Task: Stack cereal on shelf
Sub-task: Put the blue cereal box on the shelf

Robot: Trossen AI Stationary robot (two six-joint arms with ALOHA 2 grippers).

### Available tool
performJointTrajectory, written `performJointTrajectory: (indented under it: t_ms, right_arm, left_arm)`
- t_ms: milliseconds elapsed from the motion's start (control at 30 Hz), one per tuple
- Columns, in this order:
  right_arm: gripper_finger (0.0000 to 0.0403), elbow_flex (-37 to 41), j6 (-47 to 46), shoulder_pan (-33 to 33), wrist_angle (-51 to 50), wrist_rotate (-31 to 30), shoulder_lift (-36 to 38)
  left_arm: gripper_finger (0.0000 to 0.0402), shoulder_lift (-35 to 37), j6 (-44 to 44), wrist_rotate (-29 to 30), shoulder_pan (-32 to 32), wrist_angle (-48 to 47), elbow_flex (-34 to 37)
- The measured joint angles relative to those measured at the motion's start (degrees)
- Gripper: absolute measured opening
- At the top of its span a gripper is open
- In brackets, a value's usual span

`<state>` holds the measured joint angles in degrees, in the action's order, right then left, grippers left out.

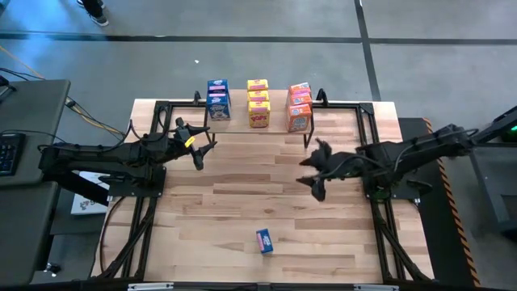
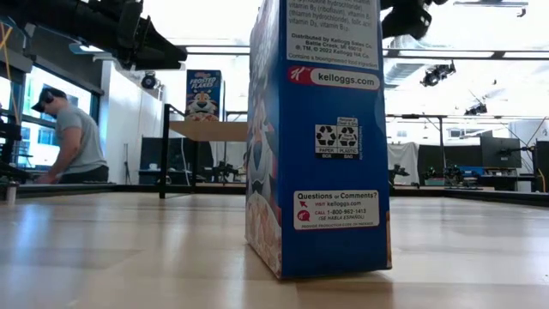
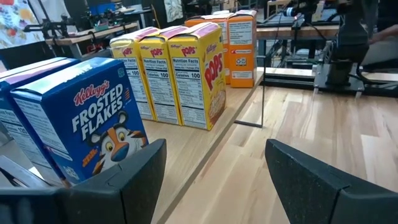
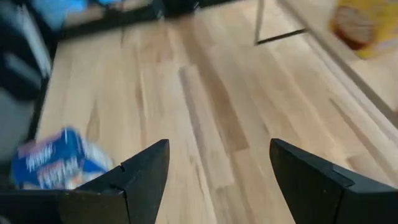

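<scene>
One blue cereal box (image 1: 264,240) is left standing alone on the tabletop (image 1: 242,202), well apart from both arms and on the side away from the shelf (image 1: 258,121). The right claw (image 1: 317,170) is held over the middle of the tabletop with its fingers spread and nothing between them; the lone box is seen blurred ahead of it and off to one side in the right wrist view (image 4: 53,158), so a descent that is not re-centred could clip an edge and tip the light carton over. The box is narrow and upright, and it could be pushed flat by a finger touching first on one side. Farther off, the left claw (image 1: 199,147) is parked open and empty just beside the shelf, close to the blue boxes (image 3: 74,127). Beyond these the yellow boxes (image 3: 177,71) and orange boxes (image 3: 239,46) are packed touching in rows. Little free room is judged to remain near the blue group, so a box carried in low could knock its neighbours off the far edge.
</scene>
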<state>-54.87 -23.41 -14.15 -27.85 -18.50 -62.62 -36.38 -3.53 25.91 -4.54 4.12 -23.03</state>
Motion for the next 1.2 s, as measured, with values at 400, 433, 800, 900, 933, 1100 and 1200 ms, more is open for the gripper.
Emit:
performJointTrajectory:
  t_ms: [400, 433, 800, 900, 933, 1100, 1200]
  right_arm:
    - [0.0270, -15.00, 23.98, -1.38, -7.04, 11.68, -11.53]
    - [0.0270, -15.62, 26.74, -1.38, -7.05, 12.61, -12.05]
    - [0.0270, -18.32, 49.13, -1.38, -5.05, 16.41, -18.47]
    - [0.0270, -18.32, 49.46, -1.38, -3.79, 16.43, -19.98]
    - [0.0270, -18.32, 50.06, -1.38, -3.52, 16.38, -20.41]
    - [0.0270, -18.32, 55.53, -1.25, -0.98, 16.20, -21.43]
    - [0.0270, -18.32, 59.38, -1.25, 1.06, 16.24, -21.61]
  left_arm:
    - [0.0264, 0.00, 0.31, -0.02, 0.00, 0.04, 0.00]
    - [0.0264, 0.00, 0.36, -0.02, 0.00, 0.03, 0.00]
    - [0.0264, 0.00, 2.87, -0.10, 0.09, 0.91, 0.00]
    - [0.0264, 0.02, 3.98, -0.13, 0.09, 0.94, 0.00]
    - [0.0264, 0.02, 4.42, -0.13, 0.09, 0.96, 0.00]
    - [0.0264, 0.02, 6.74, -0.28, 0.09, 1.20, 0.00]
    - [0.0264, 0.02, 7.83, -0.28, 0.09, 3.00, 0.00]
